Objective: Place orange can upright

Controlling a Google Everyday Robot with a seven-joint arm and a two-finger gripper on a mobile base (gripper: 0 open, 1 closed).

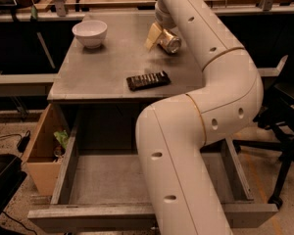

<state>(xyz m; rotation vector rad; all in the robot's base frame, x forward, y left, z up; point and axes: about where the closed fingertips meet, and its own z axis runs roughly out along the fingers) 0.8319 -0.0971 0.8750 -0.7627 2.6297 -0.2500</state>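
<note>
Reaches to one o'clock on the table (108,58) with the gripper (158,36), touching the orange can (170,41) lying sideways; cannot tell whether grasped. White bowl (90,33) at ten o'clock.

My arm (181,170) rises from the foreground, bends at the elbow (232,94) (sharply), and reaches forward; my gripper (156,35) sits low at its far end.

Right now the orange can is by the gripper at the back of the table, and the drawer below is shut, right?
No: the camera view shows the drawer pulled open. The orange can is by the gripper at the back of the table, as you said.
</note>
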